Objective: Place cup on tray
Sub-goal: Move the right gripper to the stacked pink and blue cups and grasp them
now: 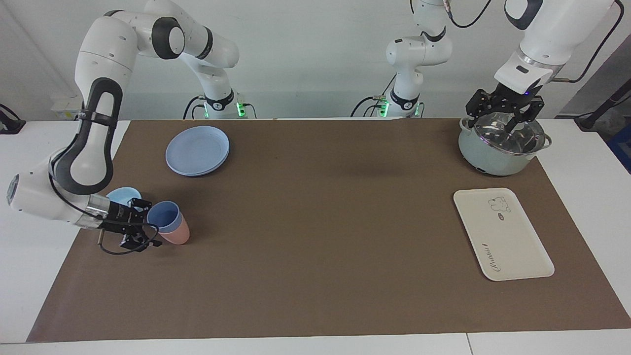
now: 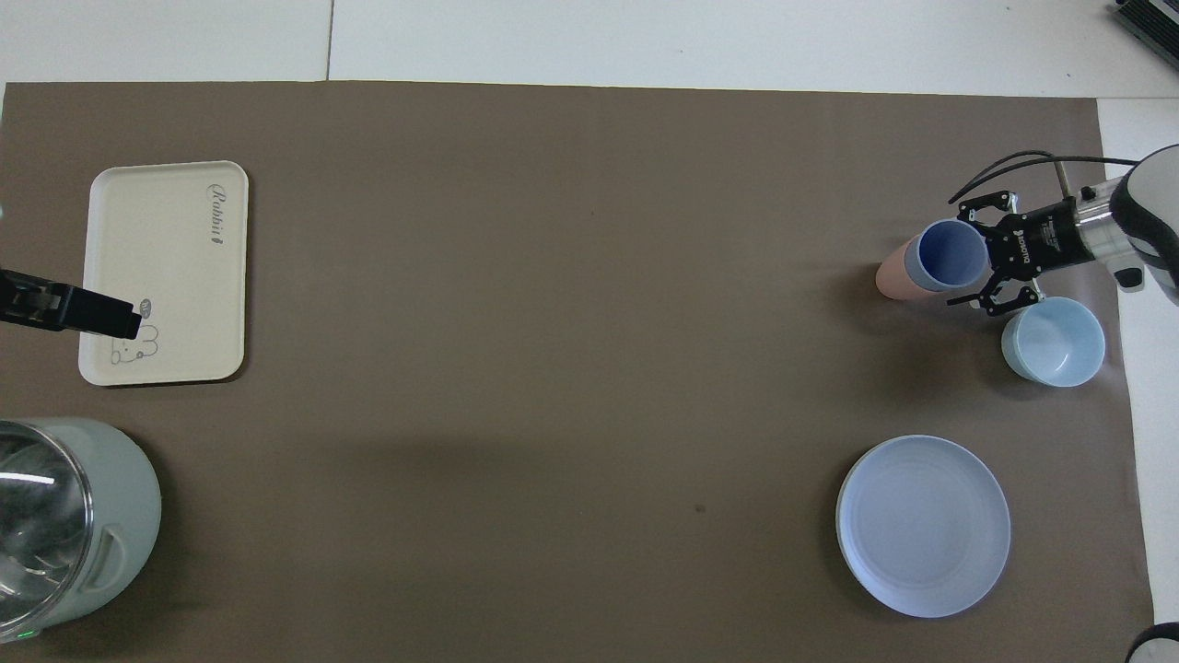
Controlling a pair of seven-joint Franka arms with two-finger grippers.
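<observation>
The periwinkle-blue cup (image 1: 164, 216) (image 2: 949, 256) sits nested inside a pink cup (image 1: 178, 236) (image 2: 892, 276) on the mat at the right arm's end of the table. My right gripper (image 1: 144, 223) (image 2: 976, 253) is low at the cup's rim, open, with one finger on each side of it. I cannot tell whether the fingers touch it. The cream tray (image 1: 503, 236) (image 2: 166, 267) lies flat at the left arm's end. My left gripper (image 1: 498, 123) waits, open and holding nothing, high above the table. In the overhead view a black part of it (image 2: 92, 315) covers the tray's edge.
A light-blue bowl (image 1: 122, 195) (image 2: 1055, 343) stands close beside the right gripper, nearer to the robots than the cups. A round blue plate (image 1: 197, 150) (image 2: 924, 525) lies nearer still. A pale green pot with a glass lid (image 1: 498, 158) (image 2: 101, 516) stands nearer to the robots than the tray.
</observation>
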